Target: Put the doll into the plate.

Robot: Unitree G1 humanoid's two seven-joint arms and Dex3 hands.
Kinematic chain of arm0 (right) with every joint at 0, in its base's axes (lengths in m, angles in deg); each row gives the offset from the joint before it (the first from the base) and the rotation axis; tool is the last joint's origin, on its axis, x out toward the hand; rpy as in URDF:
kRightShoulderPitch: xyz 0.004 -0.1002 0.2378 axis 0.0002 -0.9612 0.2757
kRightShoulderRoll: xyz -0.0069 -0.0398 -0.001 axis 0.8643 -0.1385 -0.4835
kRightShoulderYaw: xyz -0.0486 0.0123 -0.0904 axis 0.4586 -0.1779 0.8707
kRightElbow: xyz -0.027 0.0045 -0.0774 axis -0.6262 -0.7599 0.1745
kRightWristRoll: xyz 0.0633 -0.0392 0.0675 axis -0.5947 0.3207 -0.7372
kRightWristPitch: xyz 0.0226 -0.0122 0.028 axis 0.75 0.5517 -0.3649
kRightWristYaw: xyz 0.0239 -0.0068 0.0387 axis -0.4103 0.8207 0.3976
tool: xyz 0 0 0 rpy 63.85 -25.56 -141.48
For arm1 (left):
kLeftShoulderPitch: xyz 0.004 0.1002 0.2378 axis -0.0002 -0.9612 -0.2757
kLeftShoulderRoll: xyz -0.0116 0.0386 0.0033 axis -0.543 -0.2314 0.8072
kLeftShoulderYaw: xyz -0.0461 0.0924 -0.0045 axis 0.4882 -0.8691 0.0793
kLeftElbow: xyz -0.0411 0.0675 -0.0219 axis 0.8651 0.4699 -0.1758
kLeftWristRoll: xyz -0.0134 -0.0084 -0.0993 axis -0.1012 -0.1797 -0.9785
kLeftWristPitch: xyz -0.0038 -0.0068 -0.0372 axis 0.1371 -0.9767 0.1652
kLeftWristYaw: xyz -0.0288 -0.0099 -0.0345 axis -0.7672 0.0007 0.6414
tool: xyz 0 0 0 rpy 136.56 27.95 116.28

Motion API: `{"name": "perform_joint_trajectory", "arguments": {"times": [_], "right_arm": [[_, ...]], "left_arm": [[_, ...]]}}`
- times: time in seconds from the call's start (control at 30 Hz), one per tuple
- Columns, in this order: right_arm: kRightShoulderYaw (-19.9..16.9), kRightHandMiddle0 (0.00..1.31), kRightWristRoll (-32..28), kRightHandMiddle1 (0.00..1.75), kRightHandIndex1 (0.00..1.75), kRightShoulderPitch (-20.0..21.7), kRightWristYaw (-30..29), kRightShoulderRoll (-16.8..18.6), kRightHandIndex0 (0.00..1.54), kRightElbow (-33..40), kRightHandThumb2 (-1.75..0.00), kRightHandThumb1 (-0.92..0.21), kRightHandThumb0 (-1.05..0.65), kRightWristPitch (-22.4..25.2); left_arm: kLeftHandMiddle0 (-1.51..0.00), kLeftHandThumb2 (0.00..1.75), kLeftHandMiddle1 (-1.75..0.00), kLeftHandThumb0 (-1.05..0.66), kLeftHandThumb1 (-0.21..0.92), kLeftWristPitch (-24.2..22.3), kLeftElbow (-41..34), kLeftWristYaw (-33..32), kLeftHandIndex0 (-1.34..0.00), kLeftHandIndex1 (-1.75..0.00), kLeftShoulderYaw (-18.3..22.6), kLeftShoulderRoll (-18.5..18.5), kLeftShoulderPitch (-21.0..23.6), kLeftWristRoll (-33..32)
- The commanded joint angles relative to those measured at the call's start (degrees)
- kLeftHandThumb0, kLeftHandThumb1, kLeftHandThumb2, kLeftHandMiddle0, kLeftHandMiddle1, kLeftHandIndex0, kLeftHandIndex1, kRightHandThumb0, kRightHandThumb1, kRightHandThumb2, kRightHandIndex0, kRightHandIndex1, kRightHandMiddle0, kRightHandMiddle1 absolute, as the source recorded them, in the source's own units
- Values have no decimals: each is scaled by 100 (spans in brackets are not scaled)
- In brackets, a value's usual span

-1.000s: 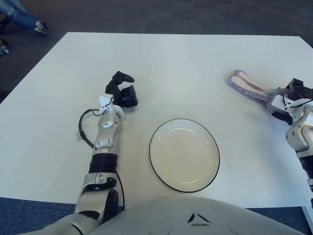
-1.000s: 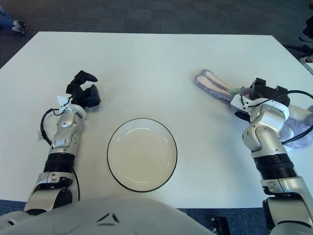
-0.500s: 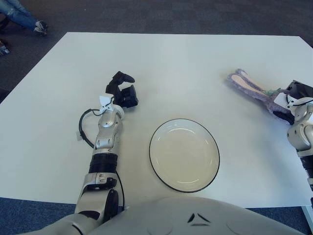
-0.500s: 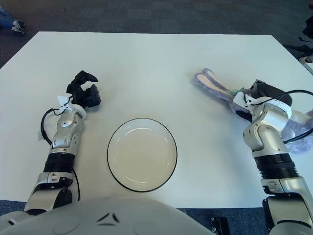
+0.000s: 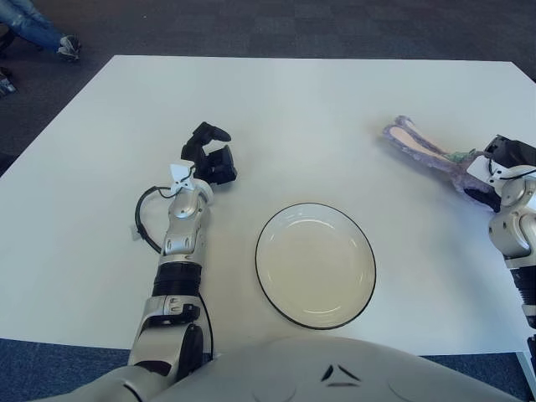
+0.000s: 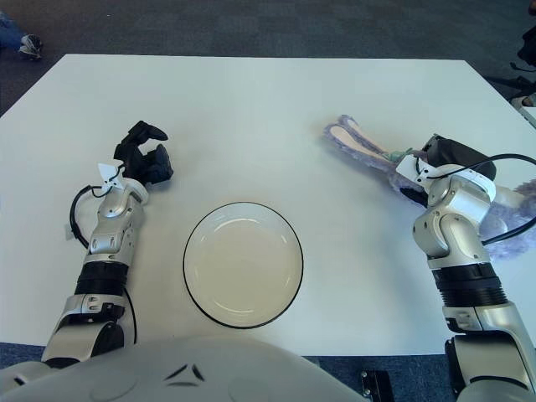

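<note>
The doll (image 6: pixel 356 141) is a purple plush rabbit with long pink-lined ears, lying at the right of the white table (image 6: pixel 251 100). Its ears point left, and its fluffy body (image 6: pixel 512 209) shows behind my right forearm. My right hand (image 6: pixel 442 156) sits over the doll's head with its dark fingers closed around it. The white plate (image 6: pixel 188 260) with a dark rim lies empty at the front middle, well left of the doll. My left hand (image 6: pixel 144 159) shows left of the plate, fingers loosely curled and holding nothing.
Dark carpet surrounds the table. A person's shoes (image 5: pixel 69 46) show on the floor at the far left corner. A black cable (image 6: pixel 77 219) loops beside my left forearm.
The right hand has shifted a little with the doll's head, and the ears have slid slightly to the left across the table. The left arm and the plate have not moved.
</note>
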Motion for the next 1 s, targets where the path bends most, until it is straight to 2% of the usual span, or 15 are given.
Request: {"name": "perform_joint_trajectory", "arguments": {"times": [0.0, 0.3, 0.5, 0.77, 0.97], "right_arm": [[-126, 72, -225, 175, 138, 117, -188, 145, 87, 14, -151, -4, 0, -77], [-261, 70, -507, 175, 135, 145, -586, 224, 90, -119, -151, -3, 0, -402], [-361, 76, -775, 175, 130, 220, -1150, 357, 95, -313, -155, 2, 0, -929], [-262, 83, -1015, 175, 127, 511, -1581, 504, 100, -557, -162, 10, 0, -1539], [-155, 85, -1065, 175, 127, 732, -1702, 606, 100, -738, -164, 11, 0, -1735]], "left_arm": [[-127, 142, -175, -51, 23, 45, -29, -5, -68, -175, -8, -9, -38, 12], [-128, 142, -175, -51, 23, 43, -25, -11, -68, -175, -32, 26, -43, 20], [-128, 142, -175, -51, 24, 84, 10, -37, -68, -175, -64, 40, -52, 83], [-126, 143, -175, -52, 23, 240, 89, -5, -69, -175, -68, 48, -52, 110], [-124, 143, -175, -52, 22, 323, 137, 14, -69, -175, -79, 39, -52, 121]]}}
